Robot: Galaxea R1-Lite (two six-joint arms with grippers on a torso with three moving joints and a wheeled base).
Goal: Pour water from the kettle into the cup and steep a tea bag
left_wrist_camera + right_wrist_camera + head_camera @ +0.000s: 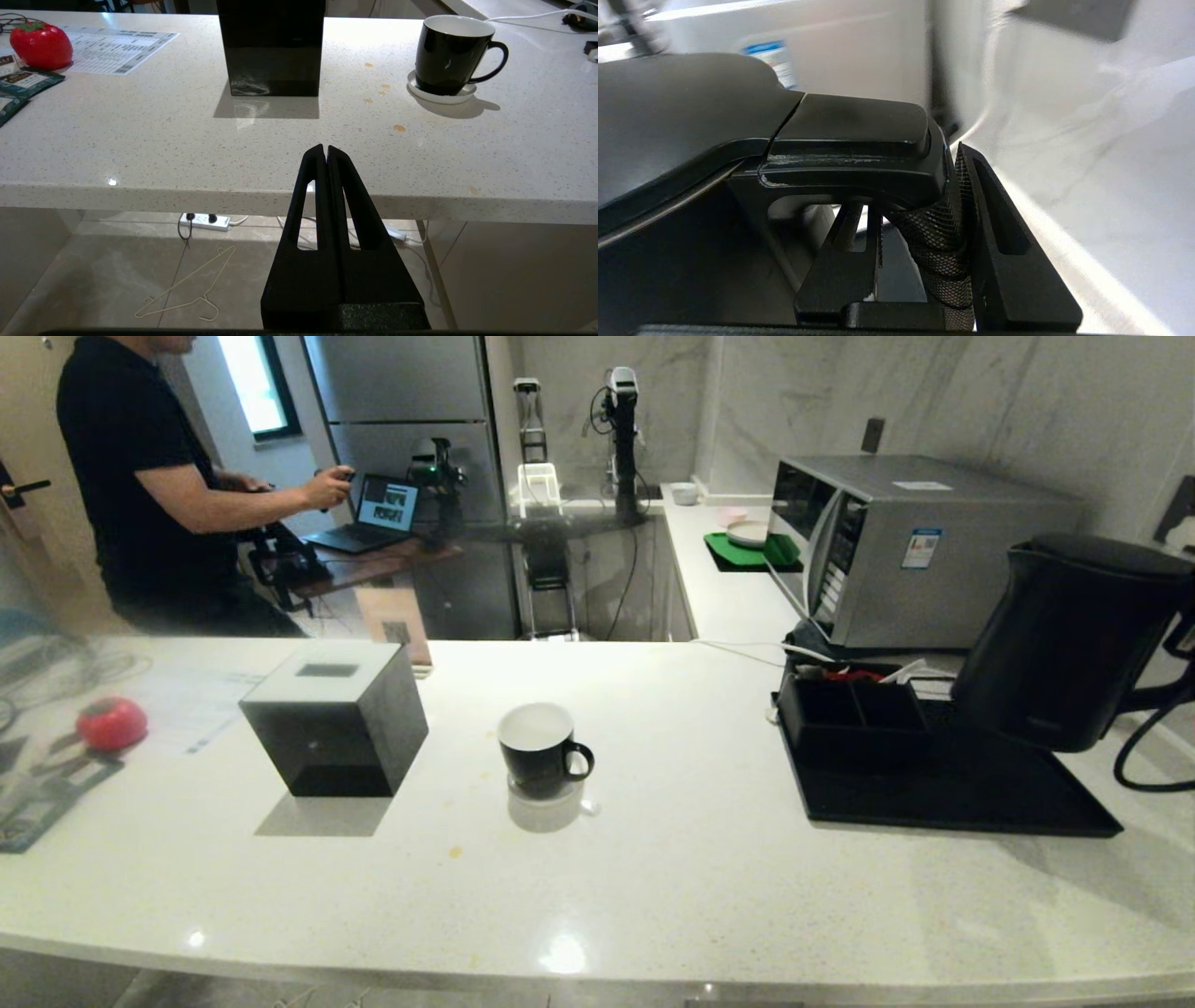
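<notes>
Kettle [1074, 644] tilted above the black tray [962, 793], lifted, well right of the cup [540, 749]. Right gripper [920, 233] clamped on the kettle's handle [943, 233], fingers either side. Cup stood on a coaster mid-counter. Left gripper [325, 151] pressed closed, empty, at the counter's near edge.

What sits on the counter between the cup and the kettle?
In the head view, bare white counter, then the black tray's compartment box, lies between the cup and the kettle.

Black box [334, 728], microwave [924, 551], red ornament [111, 723]
</notes>
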